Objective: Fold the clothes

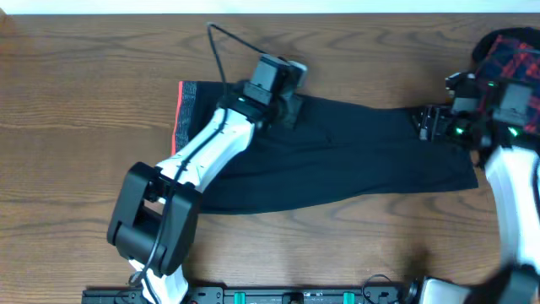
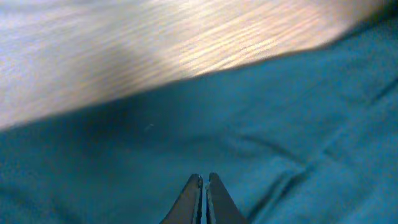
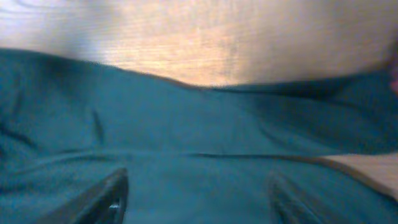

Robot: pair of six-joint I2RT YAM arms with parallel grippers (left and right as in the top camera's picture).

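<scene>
The clothes [image 1: 337, 152], long black trousers, lie flat across the table with the red-edged waistband [image 1: 181, 114] at the left and the leg ends at the right. My left gripper [image 1: 291, 105] hovers over their upper edge near the waist. In the left wrist view its fingers [image 2: 202, 183] are pressed together, tips down above the dark fabric [image 2: 280, 112]. My right gripper [image 1: 430, 122] hovers at the leg ends. The right wrist view shows it [image 3: 202, 196] open, with its fingers [image 3: 112, 193] spread wide over the cloth [image 3: 199, 130].
A red-and-black plaid garment [image 1: 515, 46] lies at the back right corner, just behind the right arm. Bare wooden table [image 1: 84, 101] surrounds the trousers. A black cable [image 1: 221, 51] loops above the left wrist.
</scene>
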